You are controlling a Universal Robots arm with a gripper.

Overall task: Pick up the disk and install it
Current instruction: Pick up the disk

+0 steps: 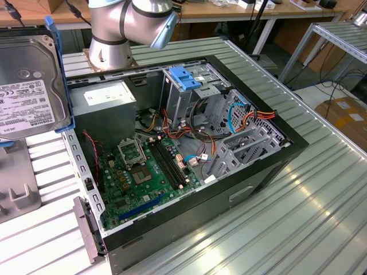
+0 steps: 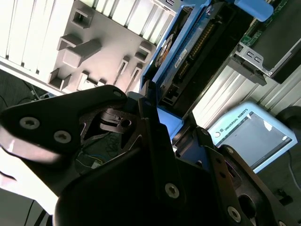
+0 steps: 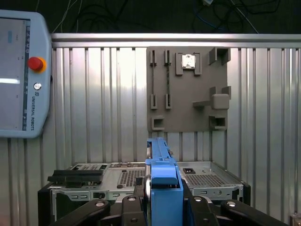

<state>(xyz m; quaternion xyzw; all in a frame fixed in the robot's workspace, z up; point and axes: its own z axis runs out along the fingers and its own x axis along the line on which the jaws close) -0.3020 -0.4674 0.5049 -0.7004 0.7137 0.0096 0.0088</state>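
The tool (image 3: 163, 200) is closed on the disk (image 3: 162, 169). In the first wrist view its black fingers (image 3: 134, 207) stand at both sides of the blue rail, and the disk is seen edge-on between them. The second wrist view adds the dark end of the disk (image 2: 197, 47) with its row of connector pins, held by the tool (image 2: 171, 117).

The exterior view gives the flat face of the disk (image 1: 26, 86). It is upright, above the surface (image 1: 298, 217), at the exterior view's left and apart from the open case (image 1: 269, 166). On this face sits a white label (image 1: 23, 103) with black print and barcodes. The arm (image 1: 126, 26) rises behind the case. Inside the case there are a green board (image 1: 143, 172) and a blue bracket (image 1: 184, 77) on top of the drive bay.

Both wrist views show a grey plate (image 3: 186, 89) with holders and a pendant (image 3: 19, 75) on the ribbed surface. In the first wrist view the pendant carries a red button (image 3: 36, 62) and some writing on its rim.
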